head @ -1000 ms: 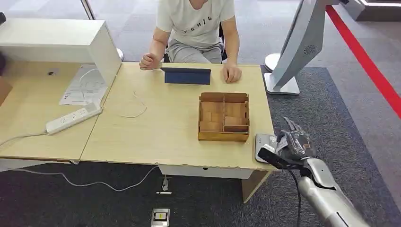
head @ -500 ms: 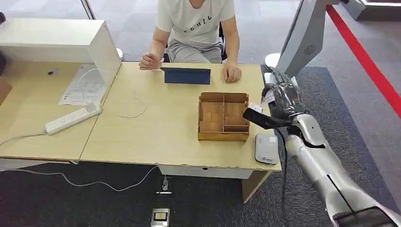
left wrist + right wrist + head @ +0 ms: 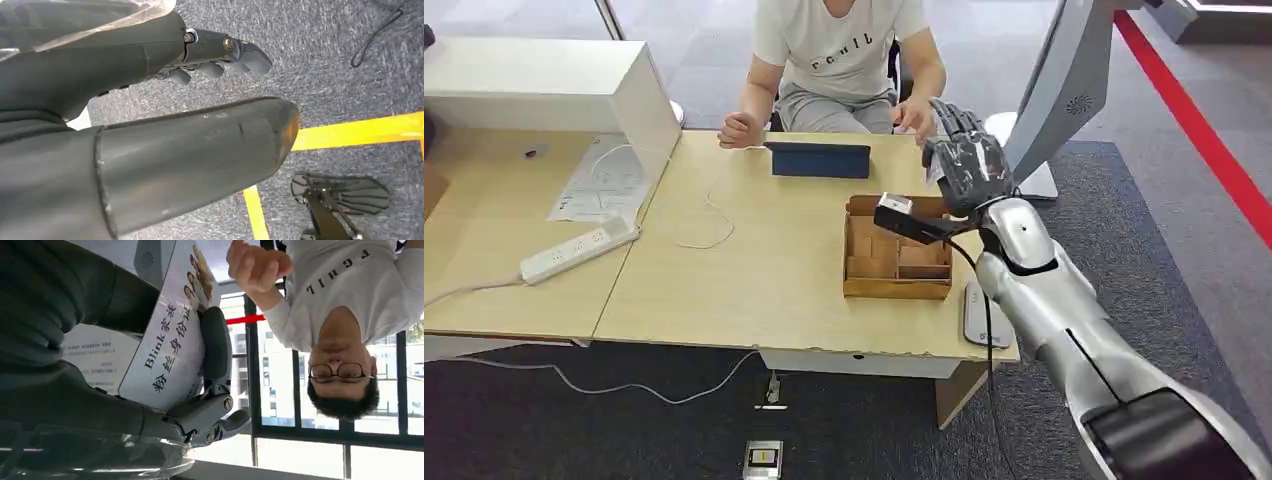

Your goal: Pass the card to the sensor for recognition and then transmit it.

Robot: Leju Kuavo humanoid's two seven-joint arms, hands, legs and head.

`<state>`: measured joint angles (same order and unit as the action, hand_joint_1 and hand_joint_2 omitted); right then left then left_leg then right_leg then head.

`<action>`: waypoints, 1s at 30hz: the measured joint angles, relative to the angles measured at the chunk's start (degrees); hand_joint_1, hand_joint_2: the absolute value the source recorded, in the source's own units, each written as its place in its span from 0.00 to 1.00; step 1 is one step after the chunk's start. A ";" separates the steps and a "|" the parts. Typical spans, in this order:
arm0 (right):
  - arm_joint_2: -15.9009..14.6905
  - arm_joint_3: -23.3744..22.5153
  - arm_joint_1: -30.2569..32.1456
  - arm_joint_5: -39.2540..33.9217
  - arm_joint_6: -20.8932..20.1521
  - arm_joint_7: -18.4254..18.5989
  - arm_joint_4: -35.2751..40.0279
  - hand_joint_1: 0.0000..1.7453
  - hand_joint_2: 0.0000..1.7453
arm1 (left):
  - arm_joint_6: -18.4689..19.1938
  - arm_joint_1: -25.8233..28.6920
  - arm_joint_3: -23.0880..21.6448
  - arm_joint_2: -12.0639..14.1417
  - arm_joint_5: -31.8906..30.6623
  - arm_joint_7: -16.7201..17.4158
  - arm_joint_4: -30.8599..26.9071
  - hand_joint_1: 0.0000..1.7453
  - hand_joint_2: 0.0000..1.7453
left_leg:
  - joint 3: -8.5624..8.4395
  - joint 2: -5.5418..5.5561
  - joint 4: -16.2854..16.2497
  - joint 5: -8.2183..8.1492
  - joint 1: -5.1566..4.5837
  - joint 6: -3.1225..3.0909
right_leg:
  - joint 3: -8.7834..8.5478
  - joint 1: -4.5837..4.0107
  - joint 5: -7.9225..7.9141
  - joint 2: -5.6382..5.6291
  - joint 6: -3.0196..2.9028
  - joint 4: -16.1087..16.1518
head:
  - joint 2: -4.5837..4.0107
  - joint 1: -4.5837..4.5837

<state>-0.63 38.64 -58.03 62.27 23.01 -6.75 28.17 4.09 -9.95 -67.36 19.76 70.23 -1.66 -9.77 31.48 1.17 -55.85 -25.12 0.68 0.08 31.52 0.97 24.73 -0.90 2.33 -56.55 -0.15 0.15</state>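
Right hand offers the card toward the person's hand.
Card pinched in its fingers, raised beyond the wooden tray; the sensor lies beside that tray, nearer the robot. Handover looks underway; next, ease the grip once the person takes hold.

We seem to be in an office or exhibition reception area. At the centre of the head view stands a light wooden desk on grey carpet, with a white power strip at the left. A red barrier belt crosses the upper right beside a white kiosk stand. A seated person faces us across the desk.
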 joint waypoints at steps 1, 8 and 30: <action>0.17 0.35 -0.33 1.12 -0.43 1.02 -0.74 1.00 1.00 | 0.00 -0.02 -0.15 -0.09 -0.13 0.24 0.00 0.00 0.00 | -0.01 0.00 0.00 0.00 0.00 0.00 | 0.00 0.00 0.00 0.00 0.00 0.00 | 0.00 -0.02; 0.57 1.40 -1.24 3.65 -3.04 5.46 -3.47 1.00 1.00 | 0.00 0.12 -1.03 -0.55 -0.72 1.40 0.00 0.00 0.00 | 0.00 0.02 0.00 0.00 0.00 0.00 | 0.01 0.00 0.00 0.01 0.00 0.00 | 0.00 0.00; 0.65 2.49 -1.51 6.36 -2.34 4.65 -7.95 0.00 0.00 | 0.46 0.16 -2.86 -1.22 -1.70 0.44 0.00 0.00 0.00 | 0.00 0.00 0.00 -0.01 0.00 0.00 | 0.02 0.00 0.00 0.01 0.00 0.01 | 0.00 0.00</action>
<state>0.02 41.13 -59.54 68.63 20.68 -2.10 20.22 4.55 -9.79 -70.23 18.53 68.52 -1.22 -9.77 31.48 1.17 -55.85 -25.13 0.69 0.08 31.54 0.97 24.73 -0.89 2.32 -56.54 -0.15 0.15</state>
